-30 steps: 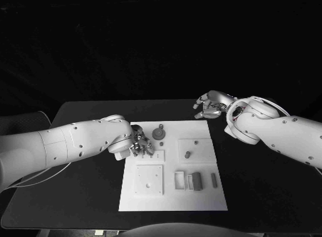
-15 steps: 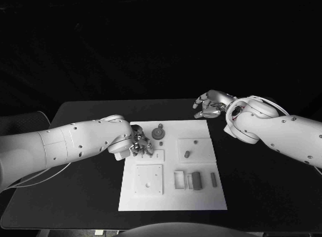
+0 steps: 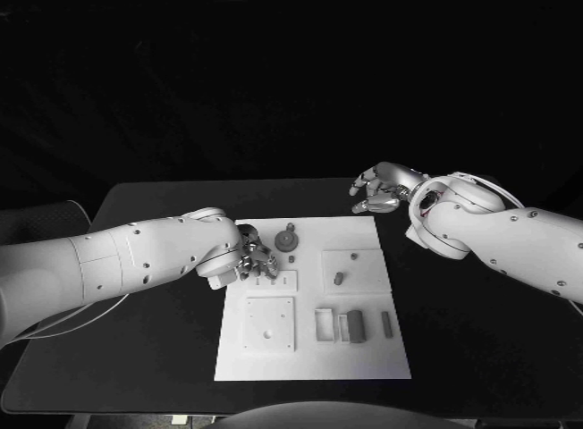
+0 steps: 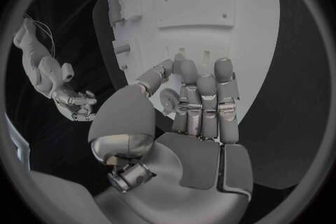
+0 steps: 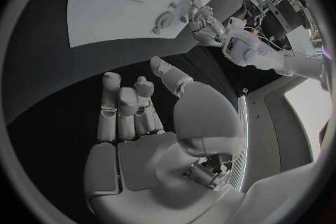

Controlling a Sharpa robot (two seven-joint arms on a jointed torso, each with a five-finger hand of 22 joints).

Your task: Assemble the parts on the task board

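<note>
Board (image 3: 312, 304) lies mid-worktop (image 3: 137, 357), with grey parts (image 3: 356, 326) on it. Left hand (image 3: 252, 256) sits over its far left part, thumb and fingers (image 4: 199, 102) nearly closed. Right hand (image 3: 384, 189) hovers off the far right corner, fingers (image 5: 125, 106) loosely apart, holding nothing.

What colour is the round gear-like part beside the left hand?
Dark grey: the gear stands out against the white task board, best in the head view.

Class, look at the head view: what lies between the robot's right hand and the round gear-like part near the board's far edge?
Head view: between the right hand and the gear-like part lie bare black table and a bare strip of the task board, no other part.
</note>
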